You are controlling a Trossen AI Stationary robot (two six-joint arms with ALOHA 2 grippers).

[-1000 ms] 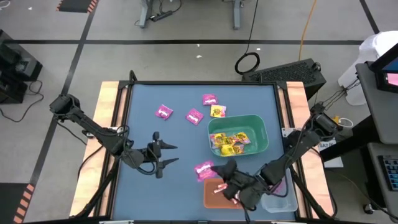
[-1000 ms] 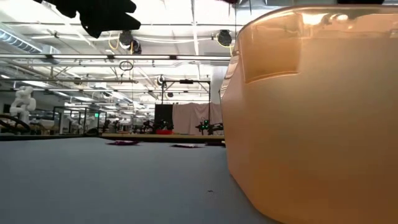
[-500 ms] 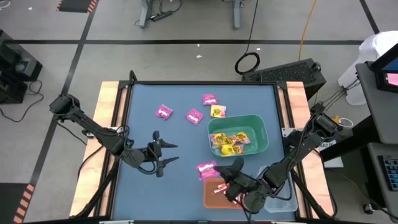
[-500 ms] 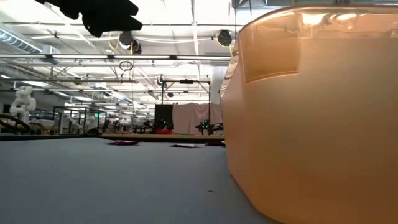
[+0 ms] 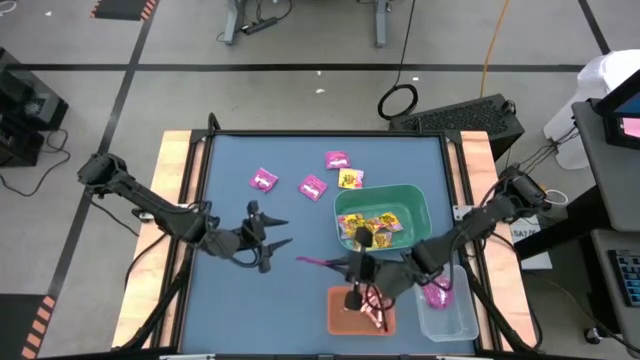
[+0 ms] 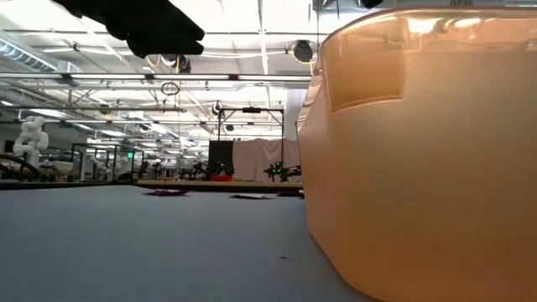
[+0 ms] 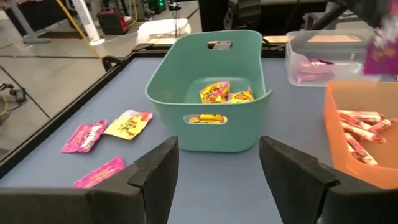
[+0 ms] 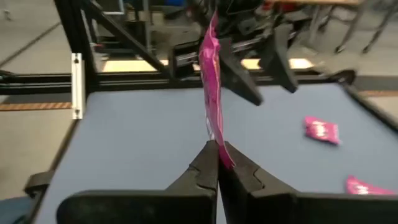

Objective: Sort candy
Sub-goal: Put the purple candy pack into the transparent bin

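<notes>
The right gripper (image 8: 217,163) hangs above the worktop (image 5: 230,290) at 6 o'clock, beside the orange bin (image 5: 340,318), its jaws clamped on a magenta packet (image 8: 212,87). The left gripper (image 5: 272,242) hovers at 8 o'clock, jaws apart and holding nothing. Loose candy (image 5: 313,185) lies at 12 o'clock; yellow packets (image 5: 375,229) fill the green bin (image 5: 418,200).

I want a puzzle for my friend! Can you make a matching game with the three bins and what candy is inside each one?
Things:
1. green bin
2. orange bin
3. clear bin
4. right gripper

What goes with it:
A. pink-white sticks
B. holds a purple packet up
C. yellow packets
D. purple packets lying inside

Pairs: 1-C, 2-A, 3-D, 4-B
</notes>
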